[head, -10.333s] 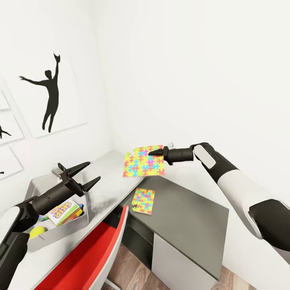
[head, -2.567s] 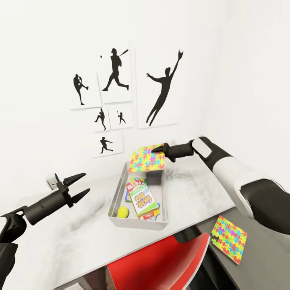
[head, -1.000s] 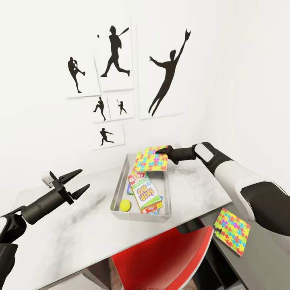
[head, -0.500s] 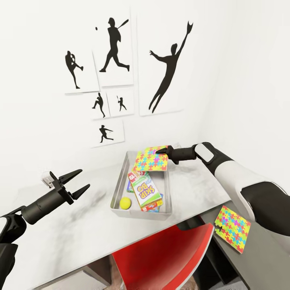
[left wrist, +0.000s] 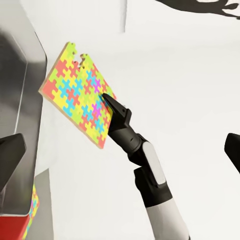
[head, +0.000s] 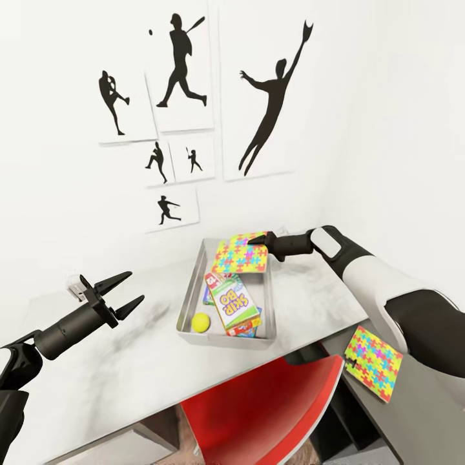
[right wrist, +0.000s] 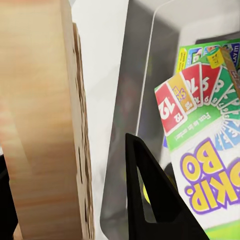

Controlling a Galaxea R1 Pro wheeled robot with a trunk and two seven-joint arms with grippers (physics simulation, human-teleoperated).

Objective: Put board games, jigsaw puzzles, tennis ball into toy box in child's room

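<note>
The pale grey toy box [head: 187, 303] stands on the table [head: 129, 361]. In it lie a yellow-green Skip-Bo board game [head: 234, 310], on top of other game boxes, and the tennis ball [head: 201, 321]. My right gripper [head: 255, 241] is shut on one jigsaw puzzle [head: 240, 254], holding it tilted above the box's far end. The left wrist view shows that puzzle [left wrist: 77, 102] pinched at its edge. In the right wrist view its wooden edge [right wrist: 45, 115] runs beside one dark finger [right wrist: 150, 200], over the game [right wrist: 210, 165]. A second puzzle [head: 372, 361] lies on the lower dark section. My left gripper [head: 126, 292] hangs open, left of the box.
A red chair [head: 271, 413] is pushed under the table's front edge, between me and the box. Black silhouette posters [head: 265, 97] hang on the white wall behind. A small white object [head: 74, 287] sits at the table's back left.
The view has drifted down and left a little as the camera moved. My right gripper holds the puzzle over the box's far end as before; ten seconds ago it was beside the lower section.
</note>
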